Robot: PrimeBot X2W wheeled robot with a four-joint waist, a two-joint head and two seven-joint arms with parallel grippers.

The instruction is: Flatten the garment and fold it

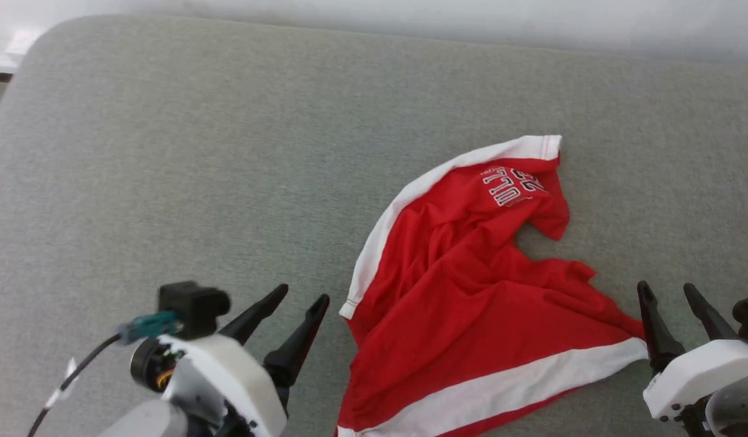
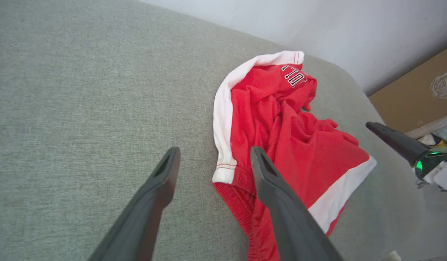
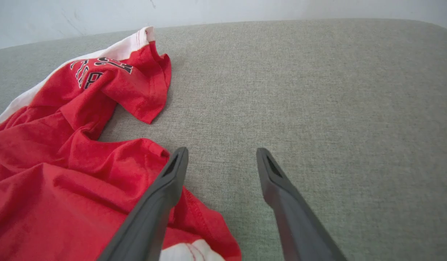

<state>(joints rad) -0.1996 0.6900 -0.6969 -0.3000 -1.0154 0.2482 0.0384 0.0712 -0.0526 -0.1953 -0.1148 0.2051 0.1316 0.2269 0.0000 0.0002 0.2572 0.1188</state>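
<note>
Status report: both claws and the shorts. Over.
Left claw open, empty, beside shorts. Right claw open, empty, at their other side. Shorts crumpled on grey cushion, not folded.

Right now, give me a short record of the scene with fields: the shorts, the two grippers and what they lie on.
garment: red shorts, crumpled, not yet flat or folded
print: lettering on the far leg, partly lost in a fold
support: grey fabric surface
left: left gripper open, holding nothing, beside the shorts' left edge
right: right gripper open, holding nothing, at the shorts' right edge
</note>
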